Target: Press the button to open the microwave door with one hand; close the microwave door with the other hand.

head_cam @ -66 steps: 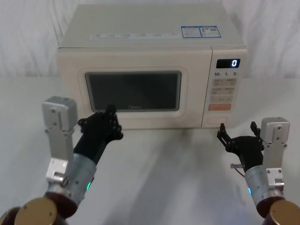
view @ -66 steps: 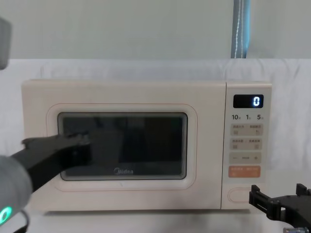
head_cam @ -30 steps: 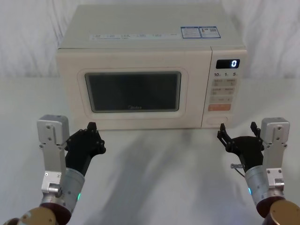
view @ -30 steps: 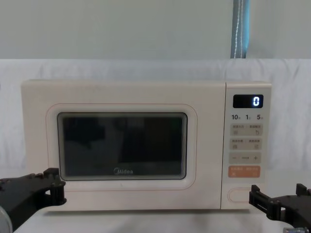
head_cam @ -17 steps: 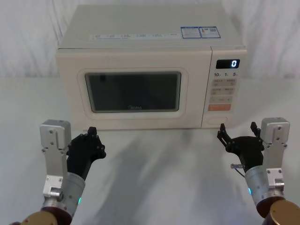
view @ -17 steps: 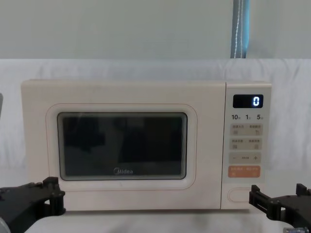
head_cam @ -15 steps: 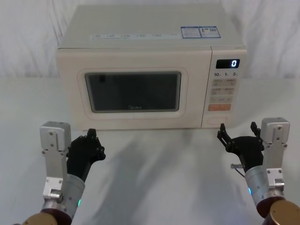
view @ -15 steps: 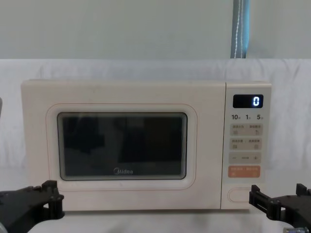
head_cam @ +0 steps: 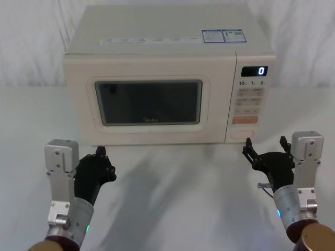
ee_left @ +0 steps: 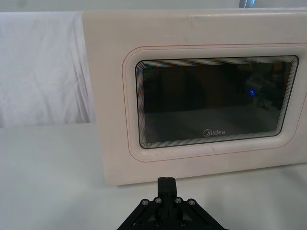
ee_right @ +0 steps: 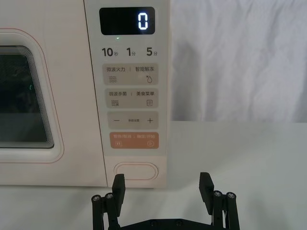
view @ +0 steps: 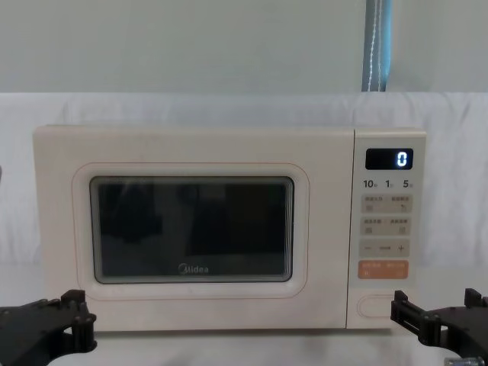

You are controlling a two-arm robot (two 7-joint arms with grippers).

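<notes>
Gaping wide on the right gripper [head_cam: 265,148], with two toothed fingers [ee_right: 118,186] standing well apart and gripping nothing; pinched together on the left gripper [head_cam: 99,155], with nothing between. Hovering low over the white table [head_cam: 178,188] on both sides, each black claw sitting short of the microwave front and touching none of it. Pointing forward from silver-grey arms rising at the lower corners of the head view, left one before the lower left corner of the microwave door [head_cam: 149,99], right one just before the button [head_cam: 246,134]. Showing in the chest view as dark claw tips cut off by the lower edge, left [view: 72,320] and right [view: 435,316]. Sitting shut and flush, that door, with dark glass giving only dim reflections and hiding any contents. Lying at the foot of the control panel [ee_right: 128,86], the pill-shaped button [ee_right: 135,170], under the orange key [ee_right: 134,140]. Glowing "0" on the display [ee_right: 127,20].
</notes>
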